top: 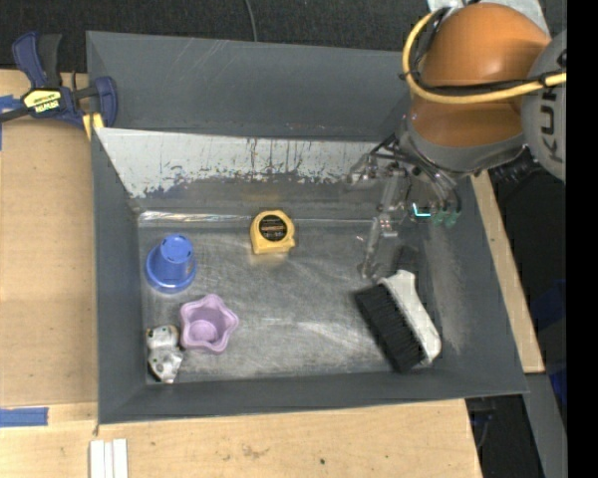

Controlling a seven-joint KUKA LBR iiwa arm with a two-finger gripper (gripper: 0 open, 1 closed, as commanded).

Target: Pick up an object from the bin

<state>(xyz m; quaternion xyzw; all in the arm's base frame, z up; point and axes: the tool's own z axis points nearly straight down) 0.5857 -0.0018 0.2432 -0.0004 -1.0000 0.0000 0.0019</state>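
Honestly, the hand is seen just above the upper end of the black-bristled brush at the right of the bin, its long axis laid down-right from there, and spread or pressed together can't be told.

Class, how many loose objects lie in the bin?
5: blue cup left, purple flower-shaped cup below it, silvery thing lower-left corner, yellow tape measure centre, black brush right. Arm may hide more.
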